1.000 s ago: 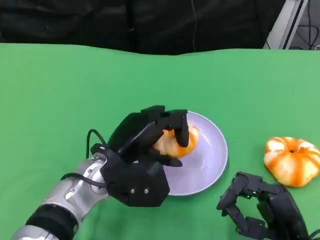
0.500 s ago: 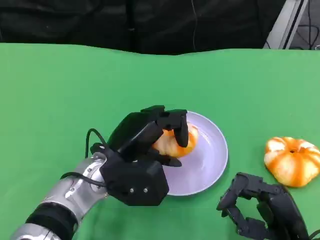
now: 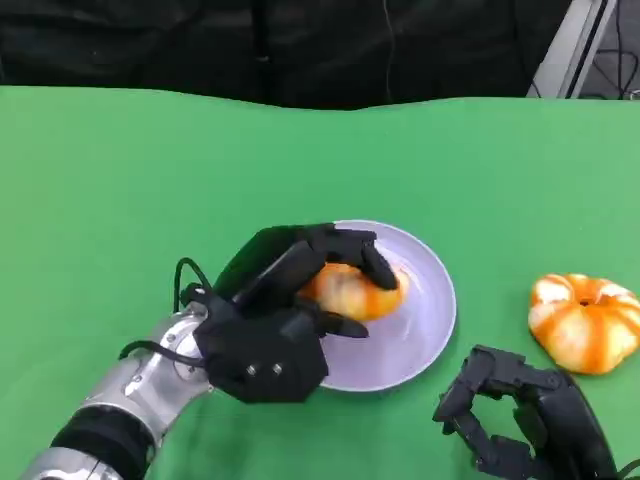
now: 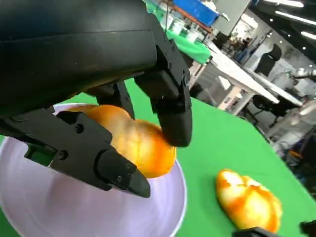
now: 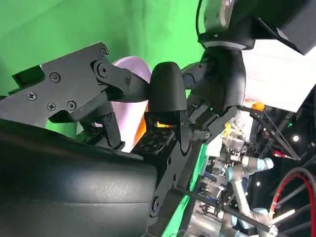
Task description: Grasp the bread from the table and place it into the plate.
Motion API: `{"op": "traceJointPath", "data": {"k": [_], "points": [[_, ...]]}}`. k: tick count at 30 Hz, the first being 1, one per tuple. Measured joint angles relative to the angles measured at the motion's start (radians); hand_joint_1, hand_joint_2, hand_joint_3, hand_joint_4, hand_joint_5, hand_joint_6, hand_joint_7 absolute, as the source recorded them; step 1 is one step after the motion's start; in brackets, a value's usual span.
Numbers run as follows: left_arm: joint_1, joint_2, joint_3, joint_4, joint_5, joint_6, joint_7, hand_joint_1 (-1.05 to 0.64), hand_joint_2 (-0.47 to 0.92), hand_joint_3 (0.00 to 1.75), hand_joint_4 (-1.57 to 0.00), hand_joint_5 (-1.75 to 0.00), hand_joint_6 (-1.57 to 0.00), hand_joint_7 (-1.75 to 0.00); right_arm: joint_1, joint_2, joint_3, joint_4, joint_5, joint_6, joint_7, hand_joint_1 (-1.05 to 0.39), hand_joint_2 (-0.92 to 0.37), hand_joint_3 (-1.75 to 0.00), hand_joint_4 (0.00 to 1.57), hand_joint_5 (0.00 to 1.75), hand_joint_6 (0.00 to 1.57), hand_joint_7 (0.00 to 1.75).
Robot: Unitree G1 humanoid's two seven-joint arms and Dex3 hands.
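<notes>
While over the plate [image 3: 430, 300], left robot hand [image 3: 290, 300] letting go of bread [image 3: 355, 290] — fingers opening around it

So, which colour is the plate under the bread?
The plate is pale lilac; the head view shows it best.

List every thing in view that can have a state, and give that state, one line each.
Left hand: over the plate, fingers around the bread.
Bread: in the plate, being let go by the left hand.
Plate: flat on the green table, holding the bread.
Second bread: lying on the table beside the plate, untouched.
Right hand: low at the table's near edge, fingers curled, holding nothing.
</notes>
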Motion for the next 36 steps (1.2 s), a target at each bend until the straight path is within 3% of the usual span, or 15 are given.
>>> {"op": "traceJointPath", "data": {"k": [9,14,24,36], "points": [[0.001,-0.018,0.033,-0.002,-0.087,0.023,-0.146,-0.76,0.92,0.53,-0.74,0.0,-0.61,0.0,0.0,0.0,0.0,0.0,-0.015,0.0,-0.017,-0.26,-0.69,-0.8,0.81,1.55,0.81,1.29],[0.007,-0.024,0.049,-0.023,-0.14,0.038,-0.221,-0.88,0.92,0.71,-0.54,0.0,-0.49,0.0,0.0,0.0,0.001,-0.001,-0.019,0.0,-0.018,-0.25,-0.67,-0.82,0.81,1.55,0.82,1.29],[0.054,-0.023,0.081,-0.082,-0.164,0.053,-0.277,-1.01,0.92,0.83,-0.34,0.0,-0.32,0.0,0.0,0.0,0.005,-0.006,-0.016,0.001,-0.015,-0.21,-0.66,-0.83,0.81,1.54,0.82,1.28],[0.117,-0.032,0.19,-0.142,-0.334,-0.055,-0.3,-0.91,0.92,0.71,-0.41,-0.02,-0.36,-0.01,0.001,0.0,0.01,-0.018,-0.004,0.004,-0.013,-0.24,-0.67,-0.8,0.79,1.58,0.8,1.3]]}}
